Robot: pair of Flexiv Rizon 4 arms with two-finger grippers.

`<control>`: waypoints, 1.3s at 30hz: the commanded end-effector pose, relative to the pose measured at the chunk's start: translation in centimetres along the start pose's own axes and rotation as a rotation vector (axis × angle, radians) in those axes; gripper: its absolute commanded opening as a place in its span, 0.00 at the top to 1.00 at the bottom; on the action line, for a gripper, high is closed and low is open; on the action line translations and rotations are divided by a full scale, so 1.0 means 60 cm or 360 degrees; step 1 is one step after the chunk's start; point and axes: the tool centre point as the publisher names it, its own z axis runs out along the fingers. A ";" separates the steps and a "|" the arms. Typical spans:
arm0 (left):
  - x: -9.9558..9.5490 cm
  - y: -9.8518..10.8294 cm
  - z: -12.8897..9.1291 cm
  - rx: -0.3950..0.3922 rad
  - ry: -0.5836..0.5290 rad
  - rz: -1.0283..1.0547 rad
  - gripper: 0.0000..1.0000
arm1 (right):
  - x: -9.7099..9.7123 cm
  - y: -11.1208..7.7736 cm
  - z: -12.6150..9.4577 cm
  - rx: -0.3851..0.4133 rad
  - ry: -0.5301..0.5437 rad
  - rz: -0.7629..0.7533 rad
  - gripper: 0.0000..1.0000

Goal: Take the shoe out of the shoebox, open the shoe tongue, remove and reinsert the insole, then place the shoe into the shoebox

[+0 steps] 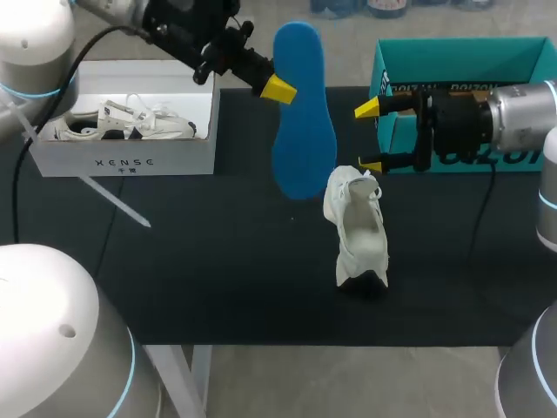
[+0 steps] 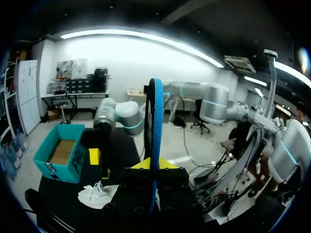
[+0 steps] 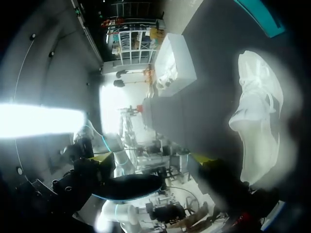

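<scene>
My left gripper [image 1: 280, 89] is raised over the back of the table, shut on the edge of a blue insole [image 1: 302, 113] that hangs upright. In the left wrist view the insole [image 2: 155, 126] shows edge-on between the yellow tips of my left gripper [image 2: 154, 164]. A white shoe [image 1: 357, 231] rests on the black table, below and right of the insole. My right gripper [image 1: 367, 137] stands open just right of the insole, above the shoe, holding nothing. From the right wrist, the shoe [image 3: 257, 121] lies beside my right gripper [image 3: 153, 159] and the insole [image 3: 131, 187] ahead of it.
A white shoebox [image 1: 130, 161] with another white shoe [image 1: 122, 122] in it sits at the back left. An open teal box [image 1: 461, 57] stands at the back right, behind my right arm. The black table [image 1: 218, 279] runs to a front edge.
</scene>
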 end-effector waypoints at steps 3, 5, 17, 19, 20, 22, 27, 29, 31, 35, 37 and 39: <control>0.095 0.065 0.021 0.0019 -0.0588 0.0609 1.00 | -0.001 -0.002 0.002 -0.0007 0.0001 0.0001 0.00; 0.101 0.081 0.029 0.0049 -0.0619 0.0636 1.00 | -0.001 -0.002 0.002 -0.0007 0.0001 0.0001 0.00; 0.118 0.107 0.051 0.0055 -0.0589 0.0709 1.00 | -0.001 -0.002 0.002 -0.0007 0.0001 0.0001 0.00; 0.118 0.107 0.051 0.0055 -0.0589 0.0709 1.00 | -0.001 -0.002 0.002 -0.0007 0.0001 0.0001 0.00; 0.118 0.107 0.051 0.0055 -0.0589 0.0709 1.00 | -0.001 -0.002 0.002 -0.0007 0.0001 0.0001 0.00; 0.118 0.107 0.051 0.0055 -0.0589 0.0709 1.00 | -0.001 -0.002 0.002 -0.0007 0.0001 0.0001 0.00; 0.118 0.107 0.051 0.0055 -0.0589 0.0709 1.00 | -0.001 -0.002 0.002 -0.0007 0.0001 0.0001 0.00; 0.118 0.107 0.051 0.0055 -0.0589 0.0709 1.00 | -0.001 -0.002 0.002 -0.0007 0.0001 0.0001 0.00; 0.118 0.107 0.051 0.0055 -0.0589 0.0709 1.00 | -0.001 -0.002 0.002 -0.0007 0.0001 0.0001 0.00; 0.118 0.107 0.051 0.0055 -0.0589 0.0709 1.00 | -0.001 -0.002 0.002 -0.0007 0.0001 0.0001 0.00; 0.118 0.107 0.051 0.0055 -0.0589 0.0709 1.00 | -0.001 -0.002 0.002 -0.0007 0.0001 0.0001 0.00; 0.118 0.107 0.051 0.0055 -0.0589 0.0709 1.00 | -0.001 -0.002 0.002 -0.0007 0.0001 0.0001 0.00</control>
